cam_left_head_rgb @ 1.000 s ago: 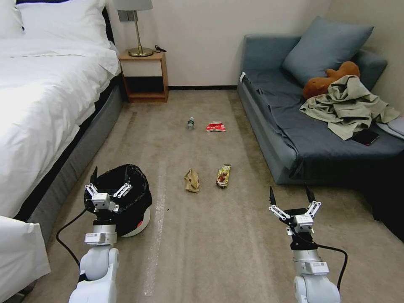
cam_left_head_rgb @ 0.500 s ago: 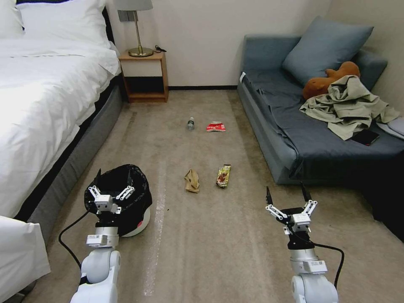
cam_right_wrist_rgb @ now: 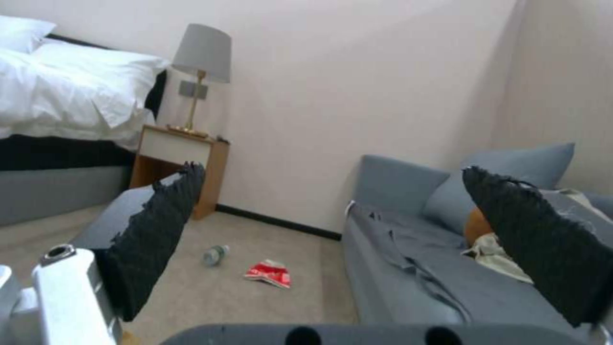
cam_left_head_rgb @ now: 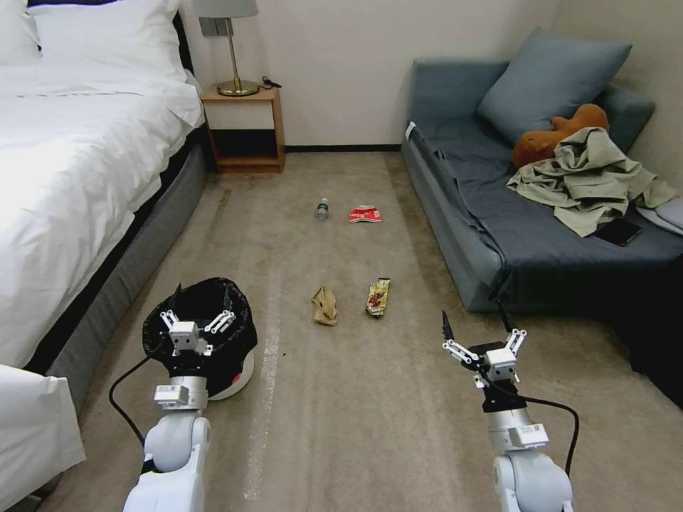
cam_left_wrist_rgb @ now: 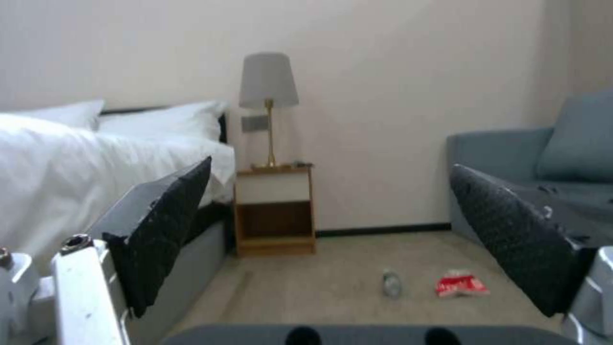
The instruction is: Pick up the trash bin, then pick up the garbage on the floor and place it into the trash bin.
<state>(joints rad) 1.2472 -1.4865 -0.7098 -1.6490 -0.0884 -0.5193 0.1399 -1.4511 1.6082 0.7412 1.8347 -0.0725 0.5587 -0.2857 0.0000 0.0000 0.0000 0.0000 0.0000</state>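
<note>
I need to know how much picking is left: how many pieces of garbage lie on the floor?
4, all on the carpet between bed and sofa: tan paper bag beside snack wrapper nearer the robot; clear bottle beside red-and-white packet farther back. None seems hidden.

No readable text anywhere. Red-and-white packet [cam_left_head_rgb: 364,214] on floor: white print, too small to read. Bottle [cam_left_head_rgb: 322,208]: green label, illegible. Snack wrapper [cam_left_head_rgb: 378,296]: printing blurred, no words made out. Small white tags on both arm wrists: marks unreadable. Paper bag [cam_left_head_rgb: 324,305]: plain, no lettering seen.
</note>
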